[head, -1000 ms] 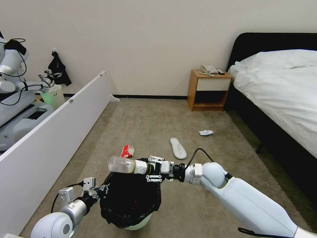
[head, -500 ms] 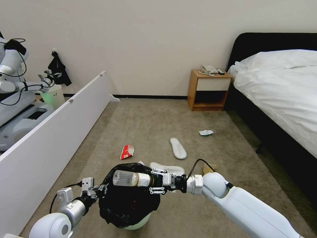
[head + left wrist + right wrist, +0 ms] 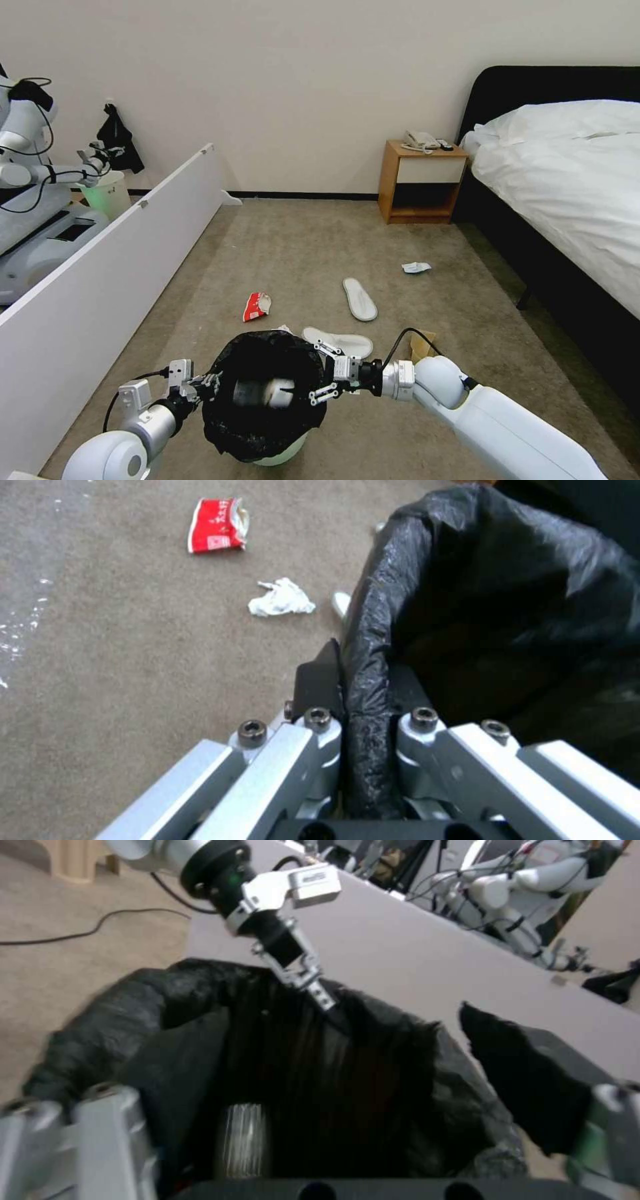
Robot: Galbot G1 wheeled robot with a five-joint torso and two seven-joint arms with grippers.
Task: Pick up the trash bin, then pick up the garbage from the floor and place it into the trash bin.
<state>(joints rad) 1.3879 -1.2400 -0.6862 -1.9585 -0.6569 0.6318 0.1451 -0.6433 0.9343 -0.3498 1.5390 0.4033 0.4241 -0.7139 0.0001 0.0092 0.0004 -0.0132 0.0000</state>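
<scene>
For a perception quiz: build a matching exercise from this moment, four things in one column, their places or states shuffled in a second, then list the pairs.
Things:
1. bottle
2. red packet
3. left gripper
4. right gripper

Places or states:
A. open, at the trash bin mouth
B. on the carpet beyond the bin
C. inside the black liner
D. clamped on the bin rim

Pairs: 1-C, 2-B, 3-D, 4-A

Counting now: one trash bin [image 3: 263, 437], one bottle [image 3: 267, 392] inside, two slippers [image 3: 359, 299], one red packet [image 3: 256, 306], one tissue [image 3: 281, 598], two grippers [image 3: 325, 375].
</scene>
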